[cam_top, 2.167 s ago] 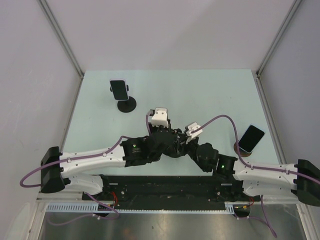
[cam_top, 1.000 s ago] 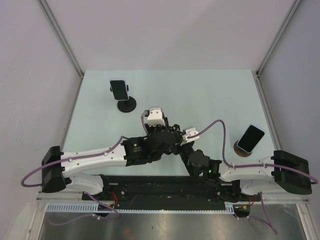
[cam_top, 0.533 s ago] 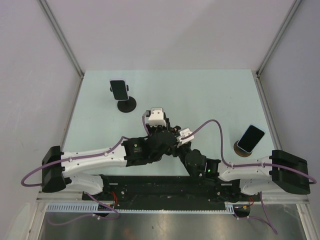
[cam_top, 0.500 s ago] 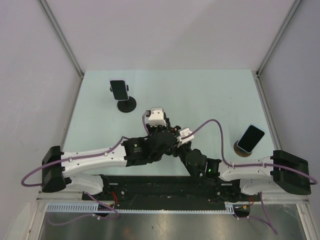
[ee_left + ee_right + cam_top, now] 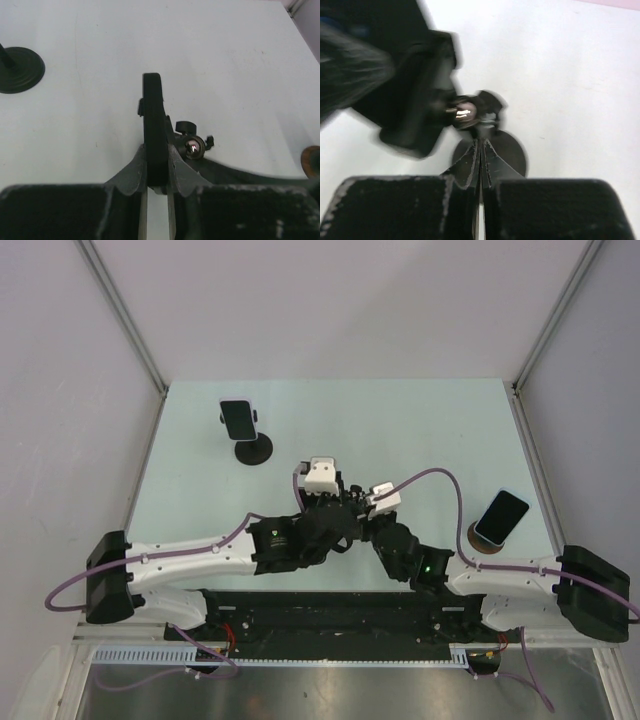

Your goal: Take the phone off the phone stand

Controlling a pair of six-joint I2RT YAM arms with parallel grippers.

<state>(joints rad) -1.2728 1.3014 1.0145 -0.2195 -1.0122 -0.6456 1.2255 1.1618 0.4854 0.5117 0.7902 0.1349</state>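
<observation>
The left wrist view shows what the top view hides beneath both inward-bent arms point(image 5: 200, 555): the left claw point(image 5: 156, 156) clamped on a slim black phone point(image 5: 152, 115), edge-up, long axis pointing straight ahead. Just right of the claw is the black phone stand point(image 5: 193, 146). The right claw point(image 5: 480, 150) is pressed together, perhaps touching the blurred stand's neck.

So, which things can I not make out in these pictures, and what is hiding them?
Top view: the phone in the left gripper and its stand are hidden under both wrists.
Left wrist view: the phone is edge-on, so its screen is hidden; the far black stand is cut off by the left edge.
Right wrist view: blurred; whether the shut right gripper pinches the stand is unclear.
</observation>
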